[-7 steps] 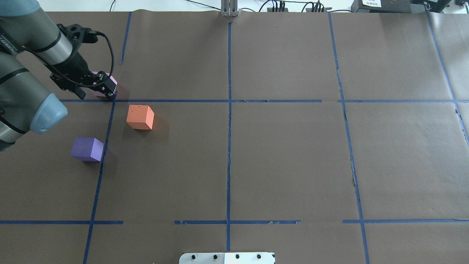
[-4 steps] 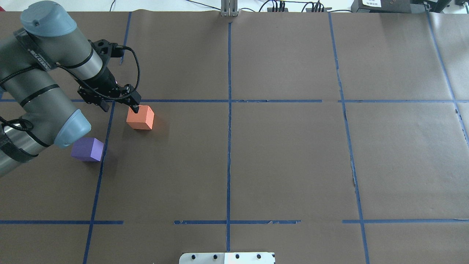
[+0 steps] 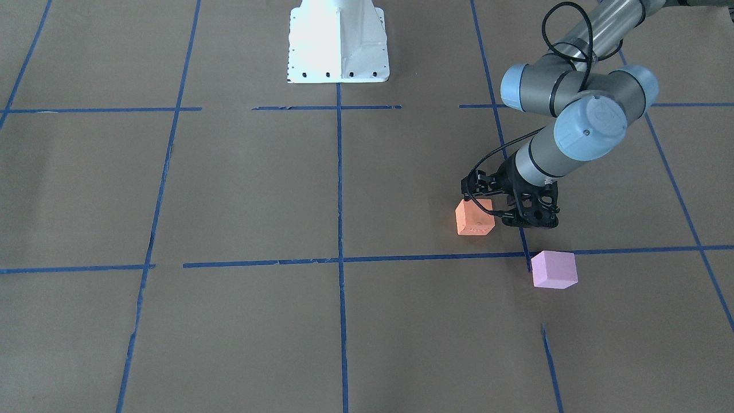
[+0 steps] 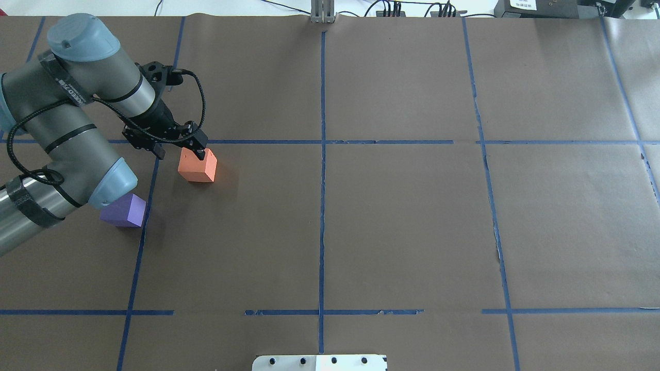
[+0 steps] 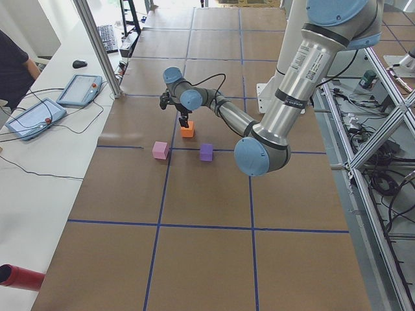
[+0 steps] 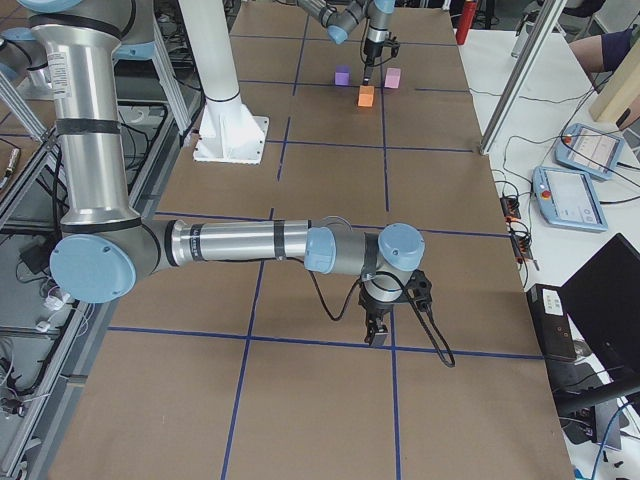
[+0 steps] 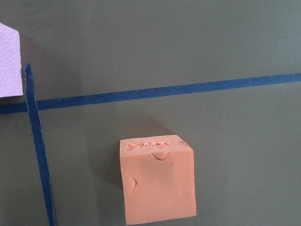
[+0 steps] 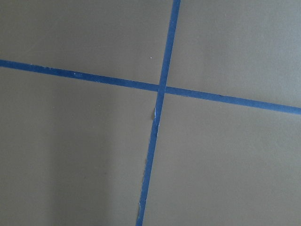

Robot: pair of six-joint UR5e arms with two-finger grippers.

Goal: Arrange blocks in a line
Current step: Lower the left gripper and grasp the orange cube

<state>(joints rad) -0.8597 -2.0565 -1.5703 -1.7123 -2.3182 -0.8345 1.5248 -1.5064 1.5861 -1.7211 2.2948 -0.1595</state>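
The orange block (image 4: 198, 167) sits left of centre, just nearer to me than a blue tape line; it also shows in the front view (image 3: 475, 218) and, dented, in the left wrist view (image 7: 157, 181). My left gripper (image 4: 180, 152) is open and empty, low over the orange block's far left edge, with one fingertip (image 4: 201, 153) above its top. The blue-purple block (image 4: 126, 211) lies nearer to me, partly under my left arm. The pale pink block (image 3: 553, 269) rests on the table beyond the tape line; my arm hides it in the overhead view. My right gripper (image 6: 378, 335) hangs over a tape crossing far from the blocks; it is empty, but I cannot tell whether it is open or closed.
Blue tape lines (image 4: 323, 206) divide the brown paper table into squares. My white base plate (image 4: 319, 362) is at the near edge. A metal post (image 4: 323, 13) and cables stand at the far edge. Operators' tablets (image 5: 78, 87) lie beside the table.
My left gripper has moved right from around the pink block to the orange block. The pink block stays on the table. The blocks have not shifted.
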